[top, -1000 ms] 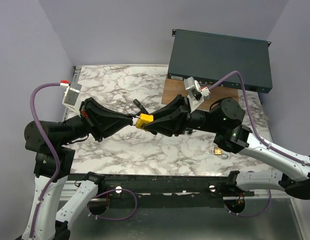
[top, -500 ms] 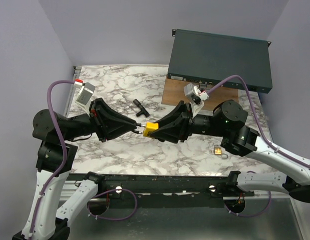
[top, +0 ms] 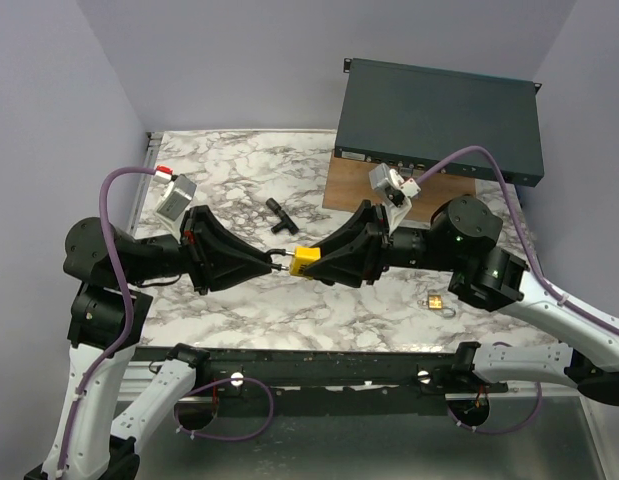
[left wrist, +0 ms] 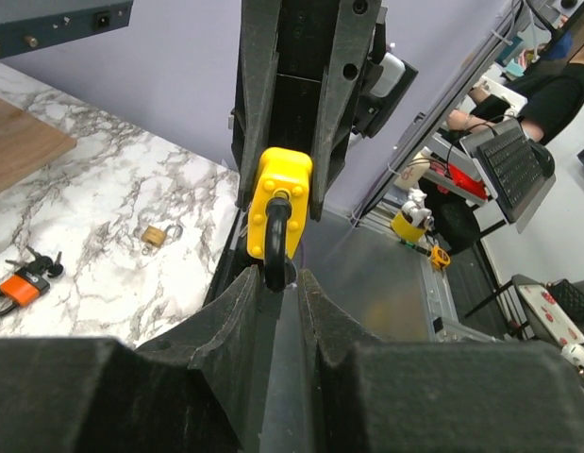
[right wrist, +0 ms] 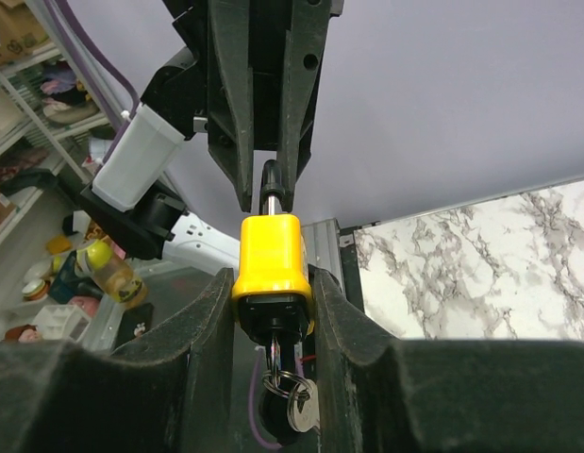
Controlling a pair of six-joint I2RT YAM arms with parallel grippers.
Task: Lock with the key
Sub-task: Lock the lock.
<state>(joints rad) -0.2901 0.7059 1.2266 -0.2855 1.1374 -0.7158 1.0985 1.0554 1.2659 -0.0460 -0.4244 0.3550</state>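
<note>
Above table (top: 219,180) and brass padlock (top: 436,300), right jaws clamp yellow padlock (top: 307,262); left jaws narrow around shackle (left wrist: 275,272), grip unclear

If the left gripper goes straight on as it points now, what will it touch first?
The yellow padlock: its black loop sits between the fingertips of the left gripper, and its body, held by the right gripper, lies straight ahead.

Located padlock (top: 306,261) above bench (top: 219,170) middle, between left gripper (left wrist: 277,276) on its left and right gripper (right wrist: 270,280) on its right; keys (right wrist: 290,401) at its right-arm end. Noted T-shaped part (top: 280,213) on bench just behind. Recorded board (top: 344,190) at back right, rack unit (top: 439,115) at that corner over board's rear edge. Noted small padlock (top: 436,301) near front right edge.
</note>
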